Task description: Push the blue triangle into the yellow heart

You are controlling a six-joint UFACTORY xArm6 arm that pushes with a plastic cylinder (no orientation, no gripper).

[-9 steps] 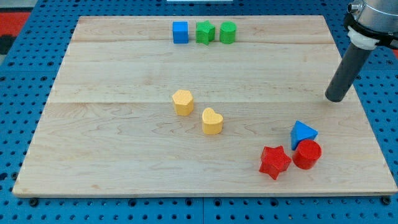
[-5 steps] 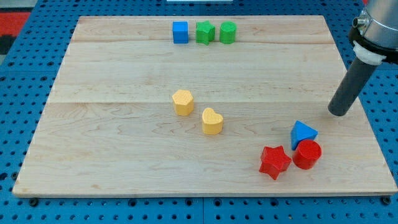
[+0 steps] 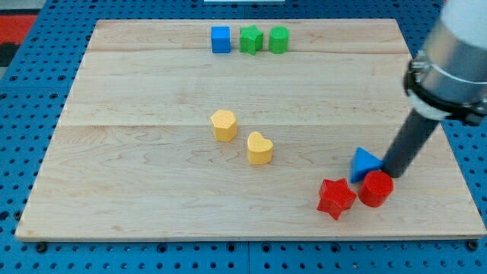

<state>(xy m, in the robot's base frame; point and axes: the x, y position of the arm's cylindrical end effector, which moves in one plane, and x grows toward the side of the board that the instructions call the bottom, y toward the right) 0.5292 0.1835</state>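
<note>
Just left of my tip [image 3: 391, 173], touching it, sits the blue triangle [image 3: 365, 163]; no jaws here, only a bare rod. Yellow heart [image 3: 259, 148] lies farther left and slightly up, so push leftward. Red cylinder [image 3: 375, 188] sits right below the tip.

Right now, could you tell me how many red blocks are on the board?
2: a red star near the view's bottom right, and a red cylinder just right of it, below my tip. None seem hidden.

My tip [image 3: 393, 173] against blue triangle [image 3: 365, 163]; yellow heart [image 3: 259, 148] well apart
</note>
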